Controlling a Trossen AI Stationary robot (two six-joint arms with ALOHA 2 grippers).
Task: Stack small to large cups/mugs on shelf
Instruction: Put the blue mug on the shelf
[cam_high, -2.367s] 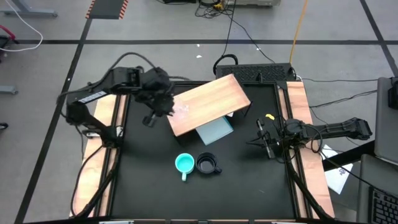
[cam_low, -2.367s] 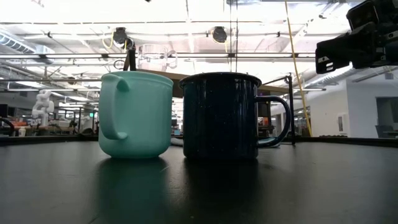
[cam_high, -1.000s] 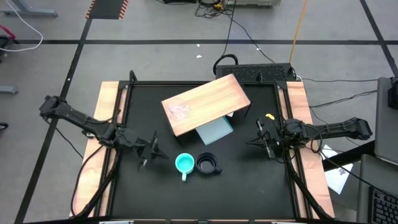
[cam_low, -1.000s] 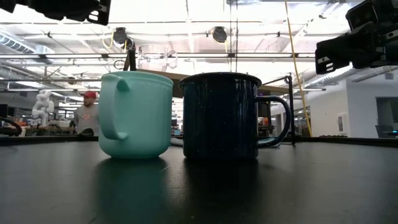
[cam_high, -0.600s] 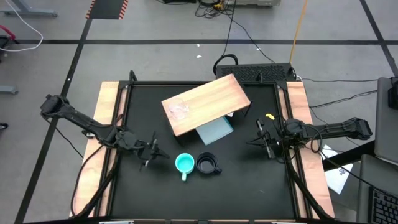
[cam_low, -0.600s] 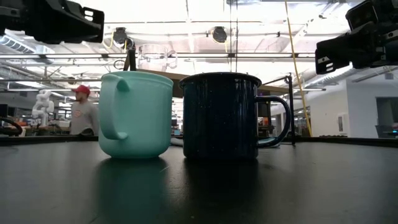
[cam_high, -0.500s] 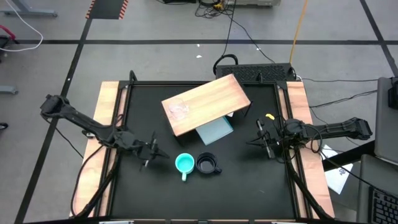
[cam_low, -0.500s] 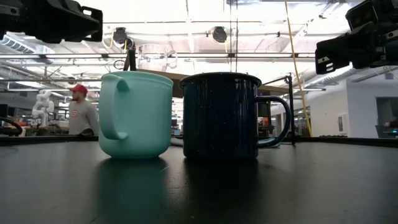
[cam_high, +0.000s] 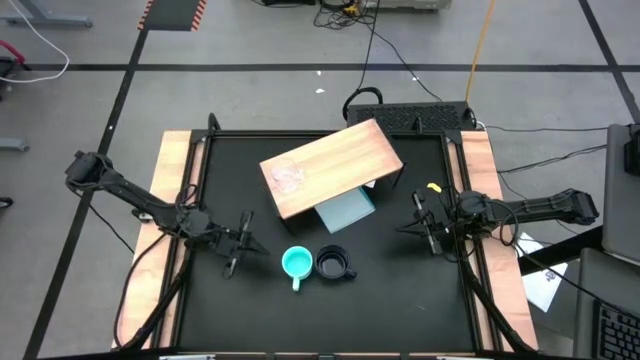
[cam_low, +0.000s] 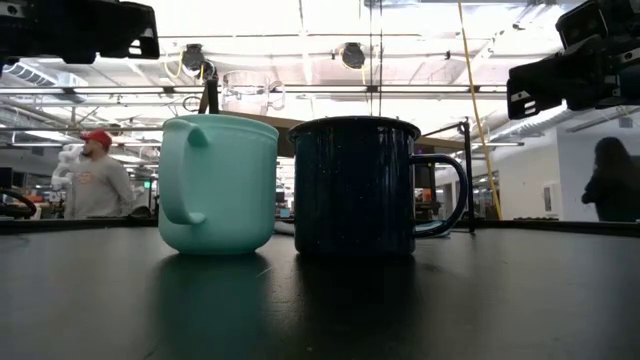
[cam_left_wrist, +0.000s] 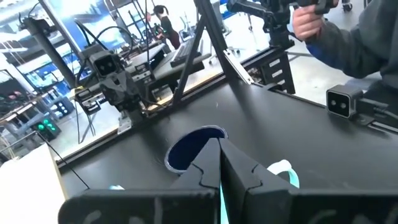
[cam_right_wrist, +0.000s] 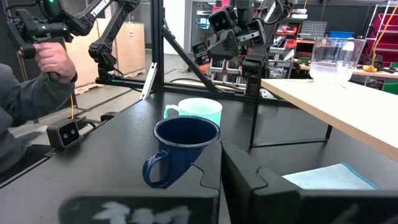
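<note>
One cup shelved, two mugs left on the worktop.

From above: the clear glass cup (cam_high: 289, 176) sits on the wooden shelf (cam_high: 345, 160); the turquoise mug (cam_high: 295, 263) and black mug (cam_high: 331, 264) stand just beside each other on the black worktop (cam_high: 400, 290), so nesting is not yet begun. The left claw (cam_high: 243, 246) hovers near the turquoise mug, empty, its fingers seemingly pressed together; the right claw (cam_high: 422, 222) waits by the worktop's right edge, fingers close together, holding nothing. At worktop level: both mugs fill the frame, the shelf mostly hidden behind them. Left wrist: its own fingers cover most of the turquoise mug. Right wrist: both mugs and the shelved cup show clearly.
</note>
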